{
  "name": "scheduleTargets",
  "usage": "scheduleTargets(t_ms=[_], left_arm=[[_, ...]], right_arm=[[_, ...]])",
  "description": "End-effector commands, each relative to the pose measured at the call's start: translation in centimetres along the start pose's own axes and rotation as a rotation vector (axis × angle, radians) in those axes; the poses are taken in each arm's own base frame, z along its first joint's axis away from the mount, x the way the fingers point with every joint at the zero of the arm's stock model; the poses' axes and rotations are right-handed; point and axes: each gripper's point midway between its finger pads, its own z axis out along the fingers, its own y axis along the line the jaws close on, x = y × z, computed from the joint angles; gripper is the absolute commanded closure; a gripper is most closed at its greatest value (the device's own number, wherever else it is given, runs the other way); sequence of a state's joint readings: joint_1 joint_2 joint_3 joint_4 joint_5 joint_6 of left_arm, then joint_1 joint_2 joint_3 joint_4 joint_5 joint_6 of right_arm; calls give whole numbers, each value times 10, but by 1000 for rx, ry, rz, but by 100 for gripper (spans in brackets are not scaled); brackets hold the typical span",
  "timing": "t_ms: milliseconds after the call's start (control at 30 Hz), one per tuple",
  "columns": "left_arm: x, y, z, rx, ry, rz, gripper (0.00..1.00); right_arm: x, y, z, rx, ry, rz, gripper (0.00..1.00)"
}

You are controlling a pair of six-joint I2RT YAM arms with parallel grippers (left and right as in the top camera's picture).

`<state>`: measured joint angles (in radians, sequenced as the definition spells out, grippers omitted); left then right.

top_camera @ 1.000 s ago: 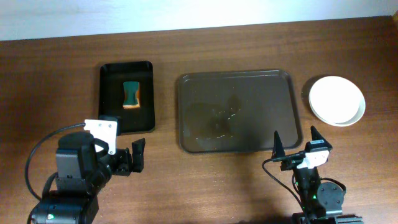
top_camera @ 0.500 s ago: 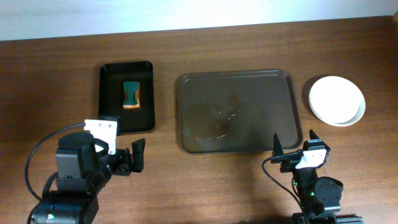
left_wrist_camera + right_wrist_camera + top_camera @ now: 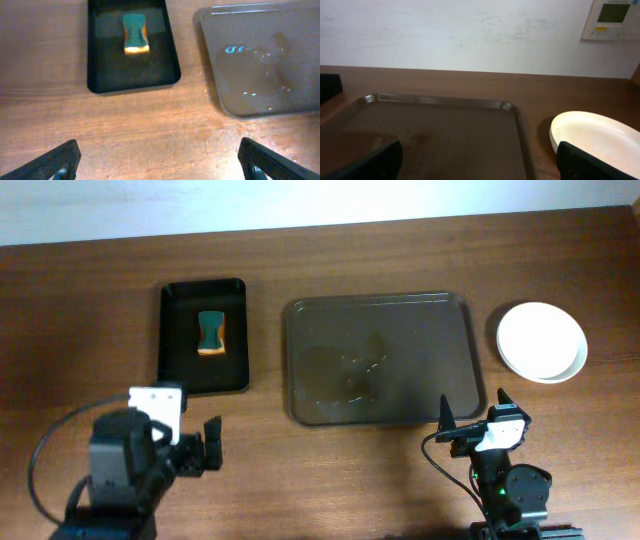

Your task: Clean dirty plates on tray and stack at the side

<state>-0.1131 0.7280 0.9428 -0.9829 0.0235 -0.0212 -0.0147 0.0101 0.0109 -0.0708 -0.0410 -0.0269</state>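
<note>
The dark brown tray point(image 3: 380, 305) lies at the table's middle with wet streaks and no plates on it; it also shows in the left wrist view point(image 3: 260, 100) and the right wrist view point(image 3: 445, 102). White plates point(image 3: 541, 340) sit stacked on the table to the right of the tray, plain white on top, also in the right wrist view point(image 3: 592, 137). My left gripper point(image 3: 208, 448) is open and empty over bare table at the front left. My right gripper point(image 3: 474, 412) is open and empty just in front of the tray's front right corner.
A smaller black tray point(image 3: 204, 335) stands left of the brown tray and holds a green and orange sponge point(image 3: 211, 331), also in the left wrist view point(image 3: 135, 34). A white wall runs along the table's far edge.
My left arm has pulled back toward the front edge and slightly left. My right gripper has stayed in place near the tray. Plates, tray and sponge have not moved.
</note>
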Motion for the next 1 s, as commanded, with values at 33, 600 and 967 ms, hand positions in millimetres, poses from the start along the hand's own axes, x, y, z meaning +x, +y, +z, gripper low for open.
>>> scheduleTargets(t_ms=[33,600,967], left_arm=[[35,5,-2,-27,-58,38,0],[19,9,45,-35,-662,37,0],[-4,19,17,-78,-926,28,0]], right_arm=[[2,-4,0,21,4,5,2],[2,-4,0,21,4,5,2],[2,-4,0,21,4,5,2]])
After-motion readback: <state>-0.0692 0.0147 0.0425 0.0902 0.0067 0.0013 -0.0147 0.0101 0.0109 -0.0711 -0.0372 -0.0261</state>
